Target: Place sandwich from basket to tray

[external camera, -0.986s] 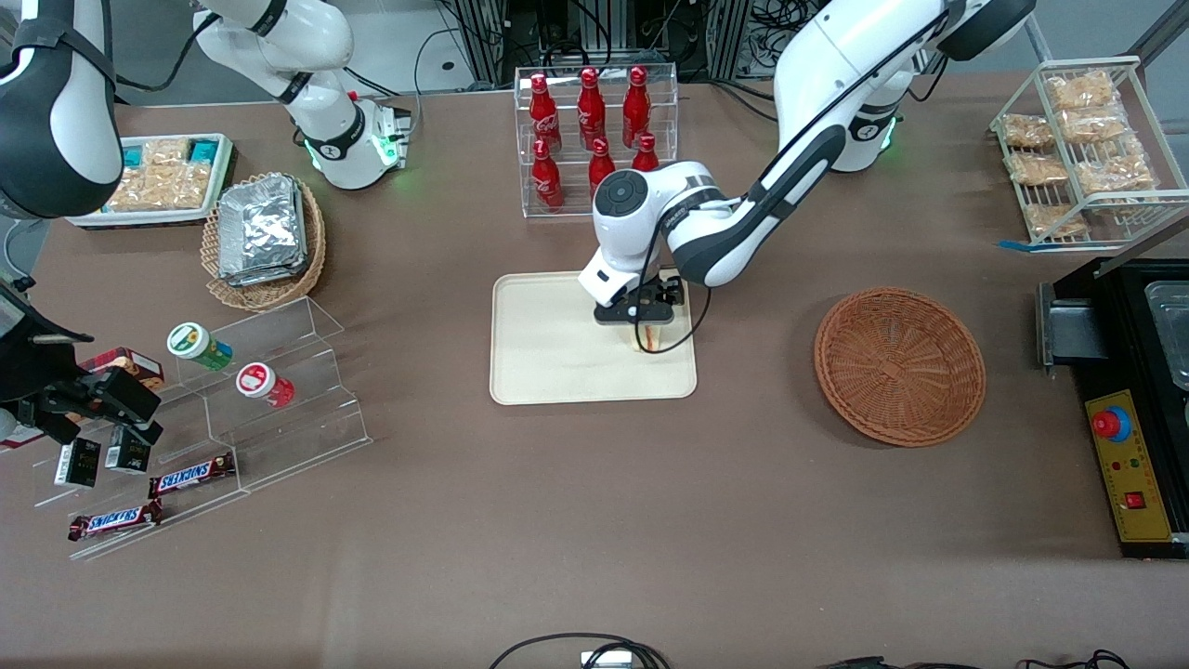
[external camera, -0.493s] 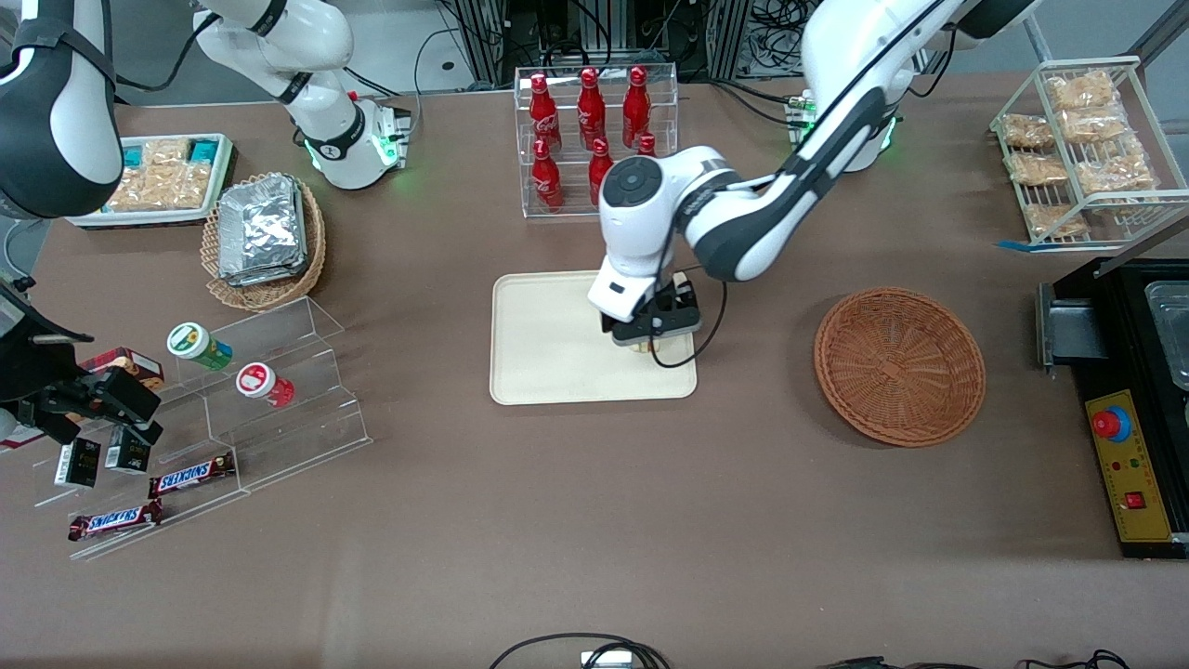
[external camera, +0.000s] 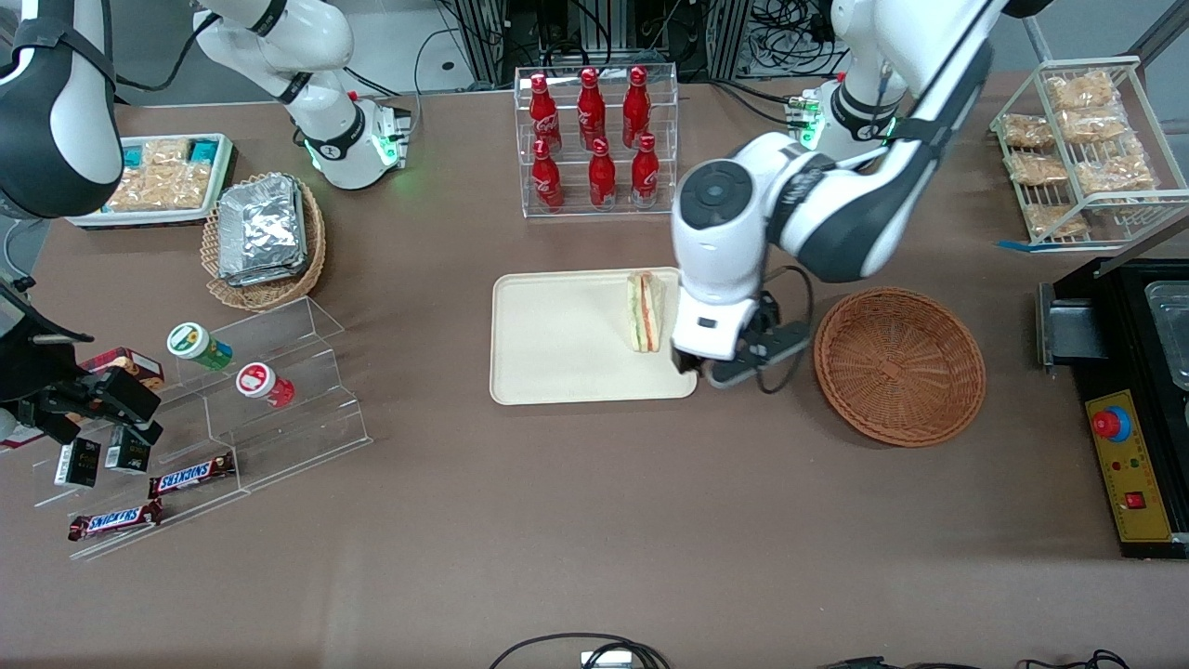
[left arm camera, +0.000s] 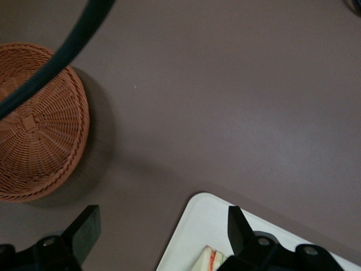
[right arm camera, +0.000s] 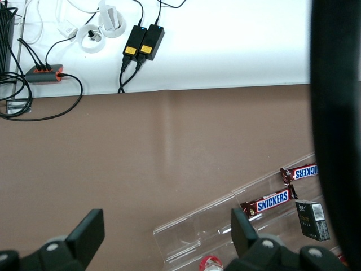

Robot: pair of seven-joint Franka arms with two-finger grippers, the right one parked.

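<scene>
The sandwich (external camera: pixel 644 310) lies on the tray (external camera: pixel 557 353), close to the tray's edge that faces the basket (external camera: pixel 899 365). Its bread is white, and stripes of orange, red and green filling show along its side. Nothing is touching it.

The gripper (external camera: pixel 717 370) hangs just beside the tray, over the brown table (external camera: pixel 594 520), between the tray and the basket. It is a little nearer to the front camera than the sandwich. In the left wrist view, its two black fingers (left arm camera: pixel 84 228) stand wide apart with nothing between them, so the gripper (left arm camera: pixel 161 237) is open and holds nothing. The same view shows a rounded corner of the tray (left arm camera: pixel 208 226), a small bit of the sandwich (left arm camera: pixel 210 261), and the basket (left arm camera: pixel 39 121) sitting on the table.

The basket is round, reddish-brown and woven, and there is nothing in it. It sits apart from the tray, toward the working arm's end of the table.

A clear rack with red bottles (external camera: pixel 594 139) stands farther from the front camera than the tray. A lighter basket with silver foil packets (external camera: pixel 265 237) sits toward the parked arm's end of the table. Clear steps with candy bars (external camera: pixel 190 476) and small cans (external camera: pixel 200 346) are nearer the front camera than that lighter basket.
</scene>
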